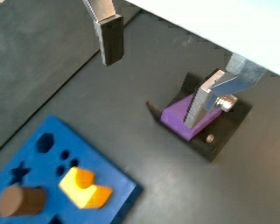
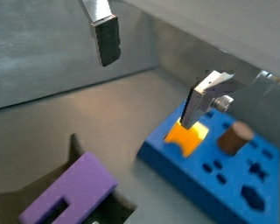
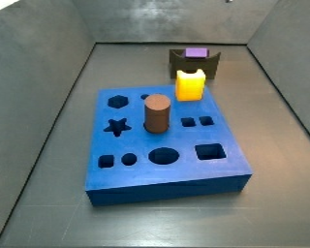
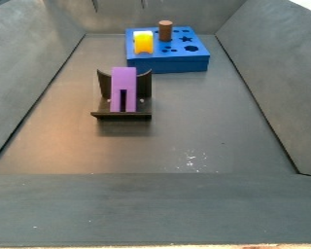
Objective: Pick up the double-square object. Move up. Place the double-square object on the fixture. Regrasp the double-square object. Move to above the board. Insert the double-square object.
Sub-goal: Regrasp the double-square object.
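The purple block (image 4: 123, 86) is smooth plastic with a boxy, stepped shape and a slot cut down its face. It stands on the fixture (image 4: 120, 115), a dark holder with a flat base plate and an upright back, and in both side views it pokes up above that back (image 3: 194, 54). The fixture sits on the dark grey floor (image 4: 185, 136), well apart from the blue board (image 3: 165, 145). The board is a big thick rectangular slab with holes shaped like a star (image 3: 116, 126), a hexagon, circles and squares. A bright yellow block (image 3: 190, 84) stands in a hole near one corner of the board, and a brown round peg (image 3: 157, 113) stands in another hole close by. The other holes hold nothing. In both wrist views the pincer (image 1: 154, 74) hangs up in the air above the floor, wide open, with nothing between its fingers. The fingers are flat silver plates with dark pads; one finger (image 1: 108, 33) shows high up and another finger (image 1: 206, 101) hangs in front of the purple block without touching it that I can tell. In a wrist view the purple block (image 2: 70, 188) lies low in the corner of the picture, and the blue board (image 2: 219, 175) with the yellow block (image 2: 181, 137) and the brown peg (image 2: 234, 137) is beside it. Grey walls stand around the floor.
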Robot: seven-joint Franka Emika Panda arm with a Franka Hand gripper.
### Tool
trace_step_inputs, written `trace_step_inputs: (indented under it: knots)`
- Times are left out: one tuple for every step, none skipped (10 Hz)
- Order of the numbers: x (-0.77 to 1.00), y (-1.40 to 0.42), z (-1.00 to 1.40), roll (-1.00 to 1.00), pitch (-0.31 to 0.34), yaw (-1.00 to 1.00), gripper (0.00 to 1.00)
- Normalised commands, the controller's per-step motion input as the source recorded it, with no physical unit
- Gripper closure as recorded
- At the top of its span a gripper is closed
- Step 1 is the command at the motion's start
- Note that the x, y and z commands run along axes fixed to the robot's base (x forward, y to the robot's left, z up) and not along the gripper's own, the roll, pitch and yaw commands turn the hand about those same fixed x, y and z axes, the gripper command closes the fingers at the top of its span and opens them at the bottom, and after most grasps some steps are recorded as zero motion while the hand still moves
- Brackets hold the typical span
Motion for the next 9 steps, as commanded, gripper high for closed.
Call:
trace_step_inputs:
  knots:
    - [-0.04,-0.03,0.01,1.0,0.021,0.04,0.0]
    - [-0.05,-0.03,0.01,1.0,0.014,0.04,0.0]
    - [-0.05,-0.03,0.01,1.0,0.009,0.04,0.0]
    - [-0.04,-0.02,0.01,1.0,0.002,0.04,0.0]
    - [-0.04,-0.02,0.01,1.0,-0.002,0.04,0.0]
    - [-0.03,-0.02,0.01,1.0,-0.008,0.04,0.0]
    - [-0.03,-0.02,0.01,1.0,-0.009,0.04,0.0]
    - [-0.02,-0.02,0.01,1.0,-0.007,0.04,0.0]
    - [-0.02,-0.02,0.02,1.0,-0.004,0.04,0.0]
